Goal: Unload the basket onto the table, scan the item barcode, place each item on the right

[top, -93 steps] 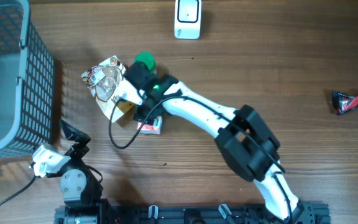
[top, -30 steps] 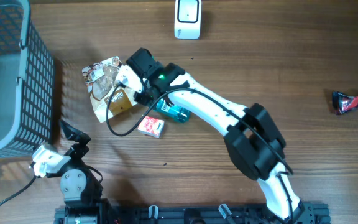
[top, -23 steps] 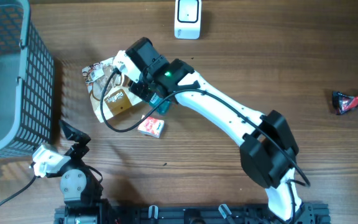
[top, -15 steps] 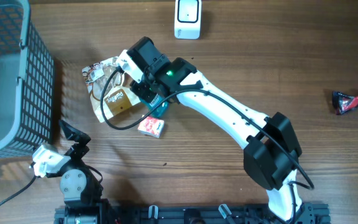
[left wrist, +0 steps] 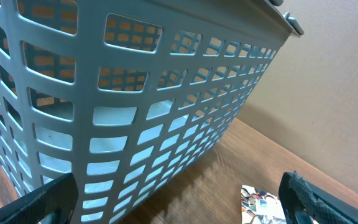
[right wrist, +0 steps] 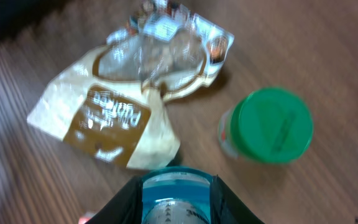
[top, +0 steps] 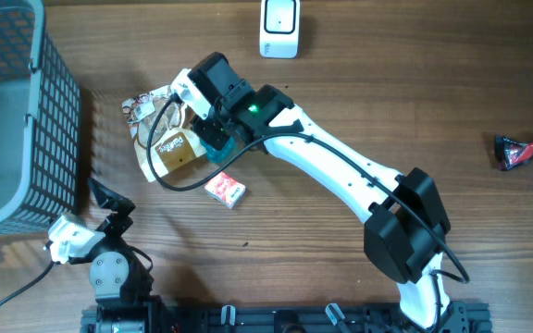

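Now, nearest: no change at the left gripper [top: 109, 205], parked near-left beside the basket [top: 58, 120], jaws wide apart on nothing. Just beyond, leaves the small red-and-white box [top: 223, 190] flat on the table. Finds the teal bottle [right wrist: 178, 198] no longer lying right of that box as a second ago, but raised and drawn leftward, clamped end-on in the right gripper [top: 216, 139] over the right edge of the snack bag [top: 160, 129], near the green-lidded jar [right wrist: 272, 124]. Points to pickup done, scan not. Calls next for a carry far and rightward to the white scanner [top: 278, 28], well apart, code side facing it. Cannot tell which face bears the barcode.
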